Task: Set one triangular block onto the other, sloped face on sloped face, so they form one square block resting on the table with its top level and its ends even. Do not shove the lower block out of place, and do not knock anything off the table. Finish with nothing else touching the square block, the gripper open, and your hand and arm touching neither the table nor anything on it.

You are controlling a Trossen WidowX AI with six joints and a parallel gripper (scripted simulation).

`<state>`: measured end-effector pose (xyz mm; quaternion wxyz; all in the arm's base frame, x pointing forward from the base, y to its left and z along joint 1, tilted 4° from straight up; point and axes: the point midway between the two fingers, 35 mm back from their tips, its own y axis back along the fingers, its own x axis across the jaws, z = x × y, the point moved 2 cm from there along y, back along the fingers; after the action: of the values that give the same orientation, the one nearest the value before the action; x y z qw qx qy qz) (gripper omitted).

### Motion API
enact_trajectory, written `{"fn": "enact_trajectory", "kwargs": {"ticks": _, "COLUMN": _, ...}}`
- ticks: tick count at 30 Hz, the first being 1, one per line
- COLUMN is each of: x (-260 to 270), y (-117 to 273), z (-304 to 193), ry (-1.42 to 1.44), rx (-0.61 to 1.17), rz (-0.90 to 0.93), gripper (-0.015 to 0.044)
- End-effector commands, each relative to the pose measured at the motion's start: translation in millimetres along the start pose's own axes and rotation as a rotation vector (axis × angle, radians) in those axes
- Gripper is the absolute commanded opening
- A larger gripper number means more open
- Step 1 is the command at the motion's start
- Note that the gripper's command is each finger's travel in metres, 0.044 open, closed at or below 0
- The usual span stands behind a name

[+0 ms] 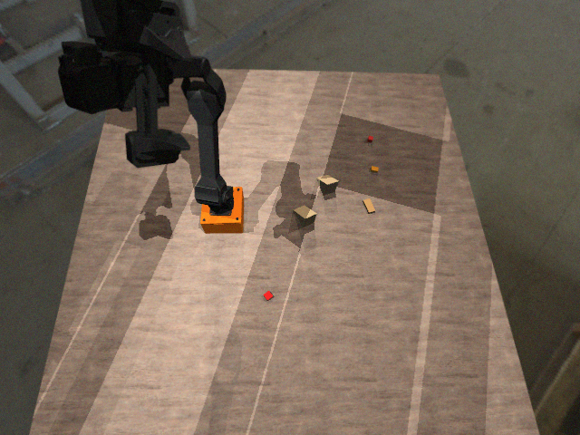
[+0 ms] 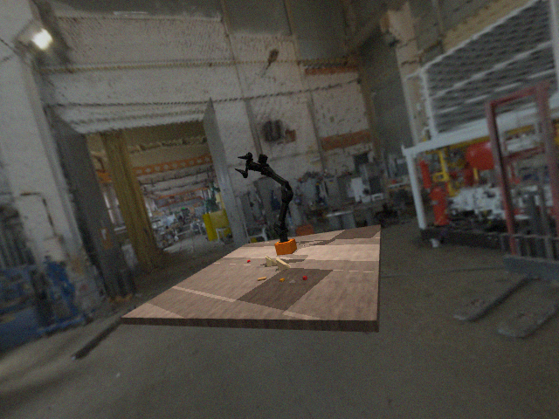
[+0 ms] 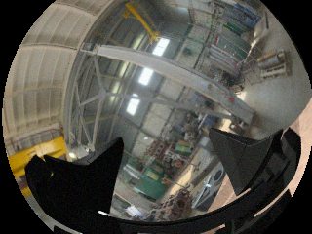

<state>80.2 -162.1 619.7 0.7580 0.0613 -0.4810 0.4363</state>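
Note:
Two pale tan triangular blocks rest apart on the table (image 1: 365, 327) (image 2: 217, 288). One block (image 1: 304, 213) (image 2: 269, 261) lies nearer the arm's base; the other block (image 1: 327, 180) (image 2: 282, 264) lies a little beyond it, toward the small red and orange pieces. Neither sits on the other. Which faces are their sloped ones is hard to tell at this size. My gripper (image 2: 237, 163) (image 3: 167, 138) is wide open and empty, raised high above the table and away from both blocks. The wrist view shows mostly the hall, not the blocks.
The arm stands on an orange base (image 1: 222, 227) (image 2: 286, 247) close to the blocks. A red cube (image 1: 267, 295) (image 2: 248, 261), another red piece (image 1: 370, 138) (image 2: 304, 278), an orange piece (image 1: 374, 169) (image 2: 281, 279) and a flat tan piece (image 1: 369, 206) (image 2: 261, 278) lie around them.

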Motion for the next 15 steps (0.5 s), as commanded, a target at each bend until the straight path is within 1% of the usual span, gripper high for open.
{"fn": "enact_trajectory", "kwargs": {"ticks": 1, "x": -27.7, "y": -20.7, "z": -2.7, "ry": -0.095, "rx": 0.06, "rz": -0.016, "gripper": 0.044}}
{"fn": "enact_trajectory", "kwargs": {"ticks": 7, "x": -74.7, "y": -60.9, "z": -24.4, "ry": -0.28, "rx": 0.19, "rz": -0.07, "gripper": 0.044}}
{"fn": "enact_trajectory", "kwargs": {"ticks": 14, "x": -121.3, "y": -105.8, "z": -77.4, "ry": -0.458, "rx": 0.366, "rz": -0.162, "gripper": 0.044}}
{"fn": "enact_trajectory", "kwargs": {"ticks": 15, "x": -125.7, "y": -109.2, "z": -82.3, "ry": -0.446, "rx": 0.376, "rz": -0.168, "gripper": 0.044}}
